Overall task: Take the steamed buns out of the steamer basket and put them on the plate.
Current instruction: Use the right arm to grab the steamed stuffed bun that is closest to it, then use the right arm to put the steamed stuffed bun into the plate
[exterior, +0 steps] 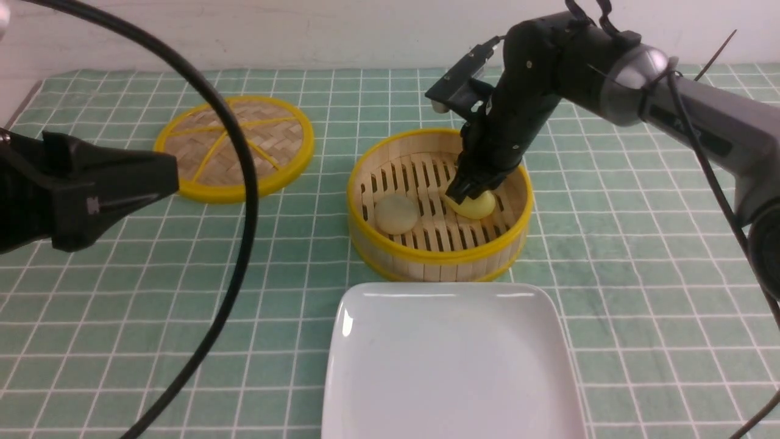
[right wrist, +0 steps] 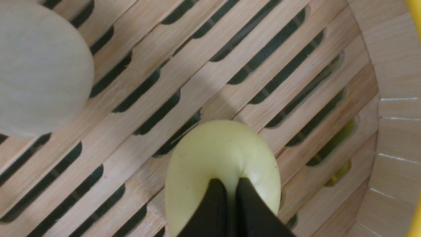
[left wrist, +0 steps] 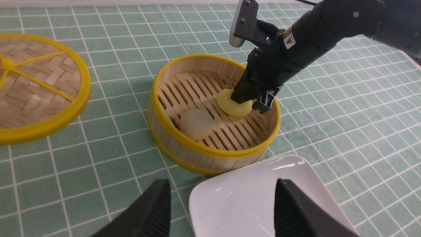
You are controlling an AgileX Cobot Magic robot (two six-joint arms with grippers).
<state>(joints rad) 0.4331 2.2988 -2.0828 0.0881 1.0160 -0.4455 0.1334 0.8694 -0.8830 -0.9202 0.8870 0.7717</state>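
The steamer basket [exterior: 439, 257] [left wrist: 210, 154] [right wrist: 394, 82] stands mid-table, just behind the white plate [exterior: 451, 366] [left wrist: 236, 200]. Two steamed buns lie on its slats: a pale cream one [exterior: 396, 213] [left wrist: 196, 123] [right wrist: 39, 69] on the left and a yellow one [exterior: 480, 208] [left wrist: 228, 104] [right wrist: 217, 151] on the right. My right gripper [exterior: 464, 194] [left wrist: 250, 103] [right wrist: 232, 184] reaches down into the basket. Its fingers are shut together, pinching the top of the yellow bun, which dimples around them. My left gripper [exterior: 170, 174] [left wrist: 222, 189] hovers open and holds nothing, at the left, short of the plate's near corner.
The basket's flat woven lid [exterior: 234, 146] [left wrist: 36, 85] with a yellow rim lies at the back left on the green checked cloth. A black cable [exterior: 244, 201] loops across the left of the front view.
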